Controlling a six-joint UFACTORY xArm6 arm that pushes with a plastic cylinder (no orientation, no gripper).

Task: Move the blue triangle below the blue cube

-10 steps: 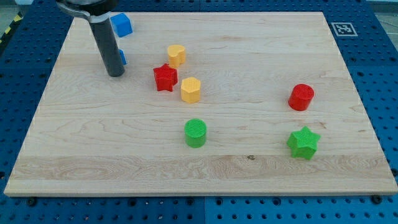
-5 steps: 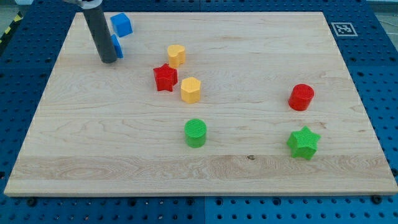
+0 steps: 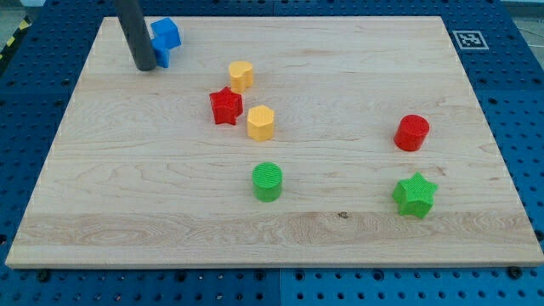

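At the wooden surface's (image 3: 357,68) top left corner, my tip (image 3: 145,67) touches the left side of the blue triangle (image 3: 161,57), which sits directly below and against the blue cube (image 3: 166,32). I carry no jaws, only a rod. Nearby toward the centre lie a yellow heart (image 3: 241,76), red star (image 3: 226,106) and yellow hexagon (image 3: 261,123).

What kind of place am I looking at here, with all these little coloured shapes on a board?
Probably a robotics lab bench. A wooden board lies on a blue perforated table with a printed marker tag just outside one corner of the board. My tip rests beside the blue triangle, and toy blocks like the green star lie about.
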